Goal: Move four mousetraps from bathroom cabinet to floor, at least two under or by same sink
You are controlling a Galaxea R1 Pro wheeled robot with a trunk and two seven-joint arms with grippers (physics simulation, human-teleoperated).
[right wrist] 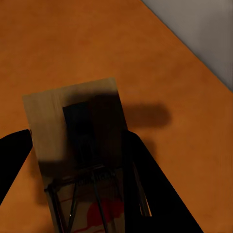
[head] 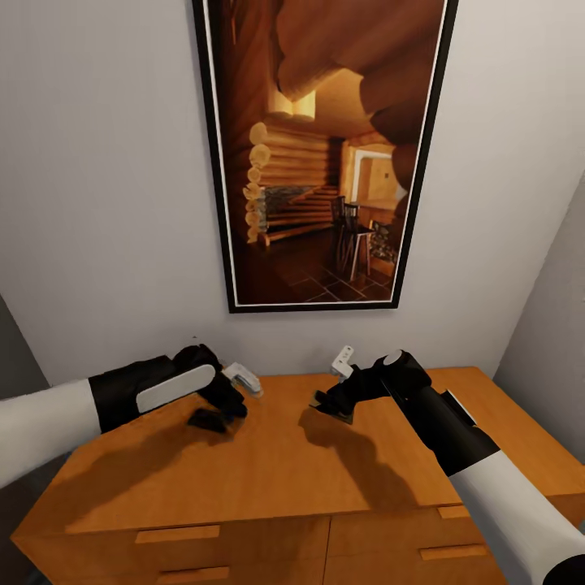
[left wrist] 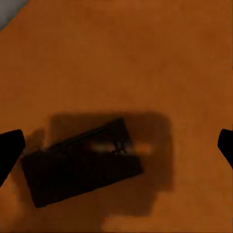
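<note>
Two mousetraps (left wrist: 80, 162) (right wrist: 80, 155), each partly shadowed beneath a gripper (head: 213, 418) (head: 329, 404).

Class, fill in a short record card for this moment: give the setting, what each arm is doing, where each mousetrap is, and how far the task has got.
setting: orange-brown cabinet against a grey wall, under a framed log-cabin picture
left gripper: open, above the cabinet top, fingers wide either side of a dark mousetrap
left mousetrap: lying flat on the cabinet top, not gripped
right gripper: fingers closed on a second mousetrap
right mousetrap: held above the cabinet top, wire end toward the wrist
task stage: only two of the four traps still at the cabinet
</note>
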